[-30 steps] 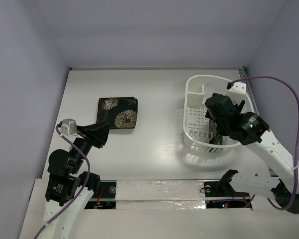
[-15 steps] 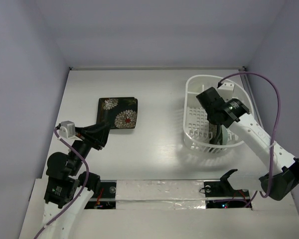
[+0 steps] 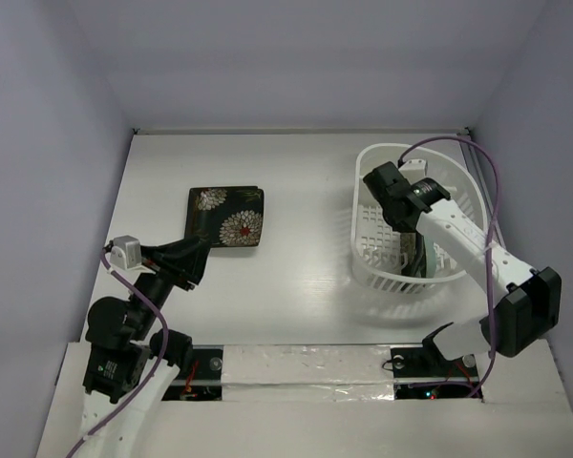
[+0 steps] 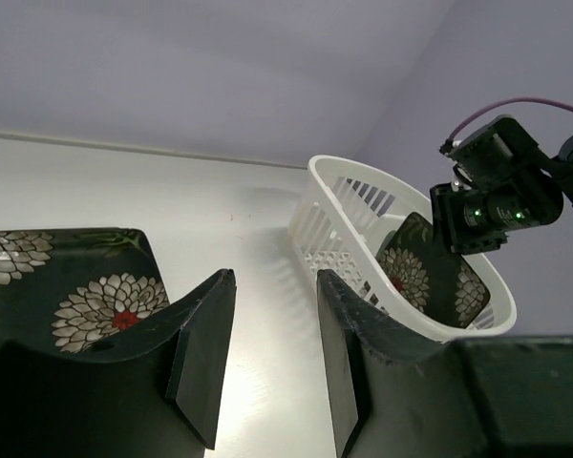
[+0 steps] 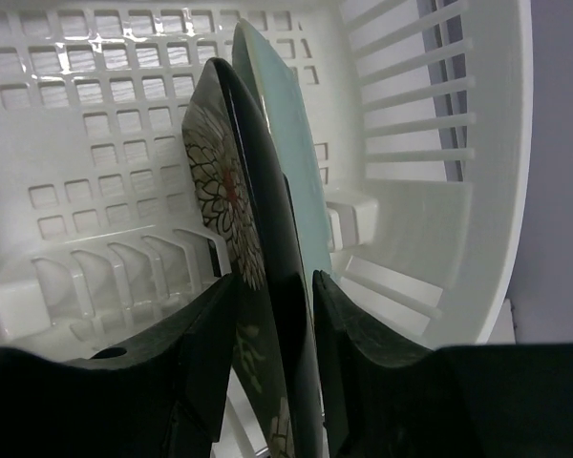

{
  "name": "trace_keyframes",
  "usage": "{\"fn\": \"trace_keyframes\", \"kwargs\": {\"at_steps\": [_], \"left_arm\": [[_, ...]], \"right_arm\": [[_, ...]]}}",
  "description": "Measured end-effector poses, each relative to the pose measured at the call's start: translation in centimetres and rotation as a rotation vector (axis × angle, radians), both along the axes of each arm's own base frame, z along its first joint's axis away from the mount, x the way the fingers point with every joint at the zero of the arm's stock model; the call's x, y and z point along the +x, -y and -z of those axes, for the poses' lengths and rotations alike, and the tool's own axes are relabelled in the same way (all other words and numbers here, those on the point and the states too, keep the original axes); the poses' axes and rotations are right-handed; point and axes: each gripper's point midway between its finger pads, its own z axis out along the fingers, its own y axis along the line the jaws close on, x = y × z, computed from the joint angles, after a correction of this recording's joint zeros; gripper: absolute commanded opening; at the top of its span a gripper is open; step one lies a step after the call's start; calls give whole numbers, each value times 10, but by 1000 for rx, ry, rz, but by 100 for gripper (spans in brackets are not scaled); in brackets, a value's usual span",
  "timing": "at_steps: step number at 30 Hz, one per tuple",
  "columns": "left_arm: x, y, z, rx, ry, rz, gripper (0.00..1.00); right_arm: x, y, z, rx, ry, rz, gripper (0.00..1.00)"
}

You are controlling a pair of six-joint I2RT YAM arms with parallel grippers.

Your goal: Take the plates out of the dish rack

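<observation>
Straddling flowered plate (image 5: 227, 186) edge, right gripper (image 5: 272, 280) (mint plate (image 5: 285, 129) tight behind)

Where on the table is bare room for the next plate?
Bare white tabletop between the black square flower-patterned plate and the white slotted plastic dish rack, and along the far edge. Crowded inside the rack, around the upright plates.

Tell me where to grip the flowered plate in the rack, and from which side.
Take the flowered plate by its top rim, from above, one finger on each face. It stands on edge in the dish rack, the mint plate close behind, so only that thin rim is free.
</observation>
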Motion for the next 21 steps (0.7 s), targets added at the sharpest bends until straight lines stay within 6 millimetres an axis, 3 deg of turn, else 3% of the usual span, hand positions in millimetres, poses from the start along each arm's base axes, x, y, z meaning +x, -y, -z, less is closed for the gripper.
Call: {"fn": "trace_keyframes", "kwargs": {"at_steps": [2, 3, 12, 21], "left_arm": [[-1, 0, -1, -2, 5, 0, 37], [-1, -1, -1, -2, 7, 0, 37], [-2, -1, -2, -4, 8, -3, 37], [-1, -1, -2, -4, 8, -4, 37]], "right_arm": [[1, 0, 3, -10, -15, -4, 39], [1, 0, 5, -19, -24, -7, 32], [3, 8, 6, -117, -92, -17, 2], [5, 0, 4, -135, -132, -56, 0]]}}
